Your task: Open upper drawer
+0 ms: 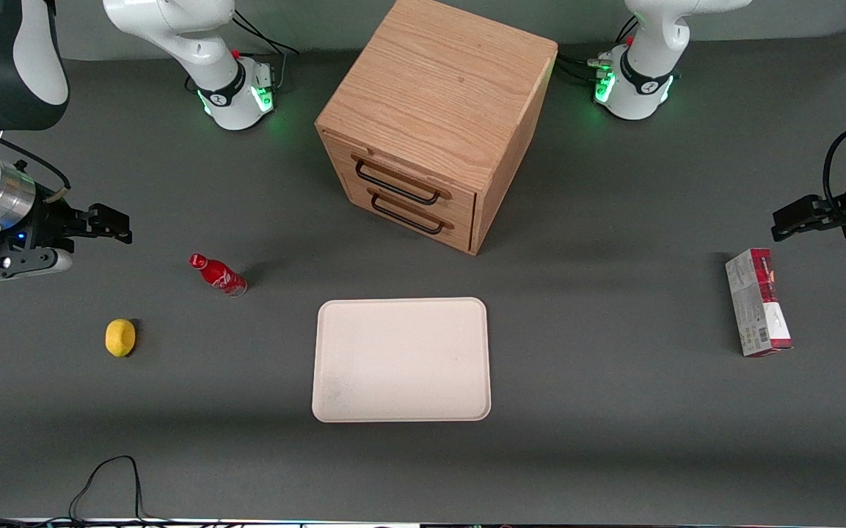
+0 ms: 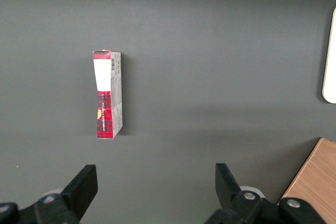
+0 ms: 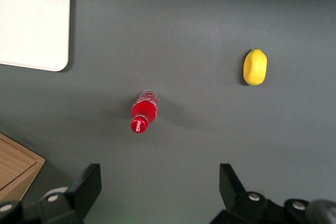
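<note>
The oak cabinet (image 1: pixel 430 95) stands at the back middle of the table, its front turned toward the working arm's end. The upper drawer (image 1: pixel 400 176) is shut flush, with its black wire bar handle (image 1: pixel 395 184) above the matching lower drawer (image 1: pixel 411 210). My right gripper (image 1: pixel 111 224) hovers open and empty above the table, well off toward the working arm's end, apart from the cabinet. In the right wrist view the gripper (image 3: pixel 160 182) has its fingers wide apart over bare table, with a corner of the cabinet (image 3: pixel 16 166) at the frame edge.
A red bottle (image 1: pixel 219 274) stands between my gripper and the cabinet; it also shows in the right wrist view (image 3: pixel 143 113). A yellow lemon (image 1: pixel 120 337) lies nearer the camera. A white tray (image 1: pixel 400 359) lies in front of the cabinet. A red-and-white box (image 1: pixel 758 302) lies toward the parked arm's end.
</note>
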Controlling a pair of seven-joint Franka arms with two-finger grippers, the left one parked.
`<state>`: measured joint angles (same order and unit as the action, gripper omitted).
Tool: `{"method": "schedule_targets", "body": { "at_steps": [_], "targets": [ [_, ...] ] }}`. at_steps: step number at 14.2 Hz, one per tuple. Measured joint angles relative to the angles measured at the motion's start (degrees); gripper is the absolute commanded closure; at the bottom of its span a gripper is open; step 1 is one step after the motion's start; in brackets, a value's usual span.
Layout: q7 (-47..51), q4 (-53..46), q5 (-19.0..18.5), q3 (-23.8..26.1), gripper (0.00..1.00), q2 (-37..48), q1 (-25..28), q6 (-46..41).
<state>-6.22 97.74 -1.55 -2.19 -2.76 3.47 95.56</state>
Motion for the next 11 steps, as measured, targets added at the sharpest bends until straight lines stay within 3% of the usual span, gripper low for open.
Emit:
{"method": "schedule_targets", "body": {
  "at_steps": [11],
  "targets": [
    [-0.3, -0.5, 0.0, -0.2, 0.00, -0.4, -0.1, 0.0]
  ]
}}
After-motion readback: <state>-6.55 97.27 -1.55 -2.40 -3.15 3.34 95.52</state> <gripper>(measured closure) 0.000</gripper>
